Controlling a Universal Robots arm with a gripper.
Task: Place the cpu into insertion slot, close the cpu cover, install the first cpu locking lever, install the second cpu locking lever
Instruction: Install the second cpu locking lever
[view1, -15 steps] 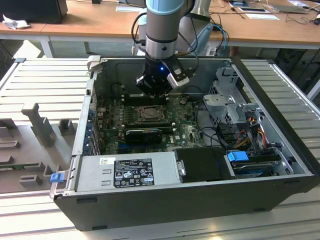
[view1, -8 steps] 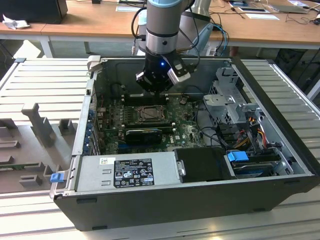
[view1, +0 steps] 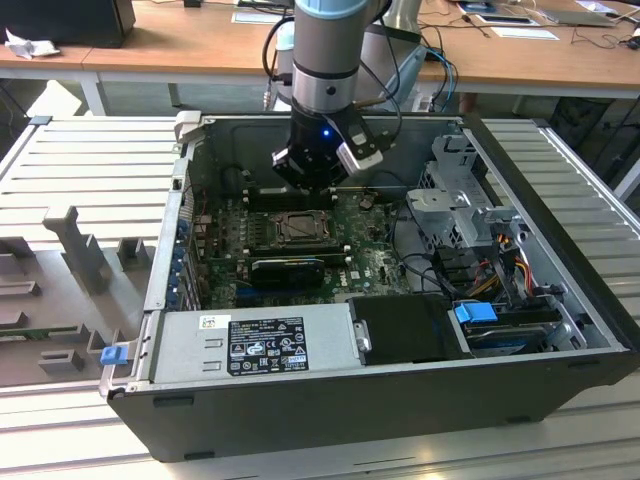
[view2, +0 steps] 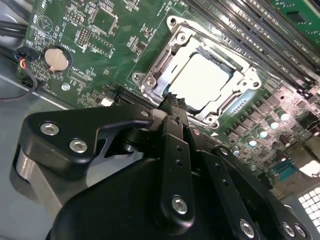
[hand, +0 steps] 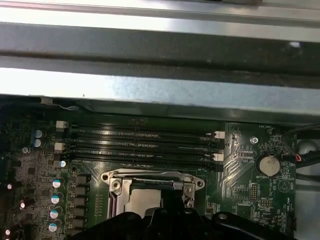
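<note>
So in the exterior view the arm's gripper (view1: 312, 178) hangs inside the open PC case (view1: 560, 300), just above the insertion slot (view1: 298, 229) on the green motherboard (view1: 370, 265), with the grey power supply (view1: 255, 343) along the near edge. In the second wrist view you look past the gripper (view2: 172, 102) straight at the socket: the cpu (view2: 202, 80) sits flat in the insertion slot (view2: 227, 102), pale silvery top showing, and the cpu cover (view2: 162, 62) looks like it's lying down around it, chip visible through its window. The two black fingers (view2: 172, 150) look pressed together with nothing between them, tip near the socket's edge. A coin cell battery (view2: 56, 58) sits well off to one side. In the first wrist view the cover (hand: 117, 182) shows beside the long memory slots (hand: 140, 145). My guess on handling: the chip is light, stiff and fragile, so edges only; the cover is thin springy metal, best pushed at its rim.
</note>
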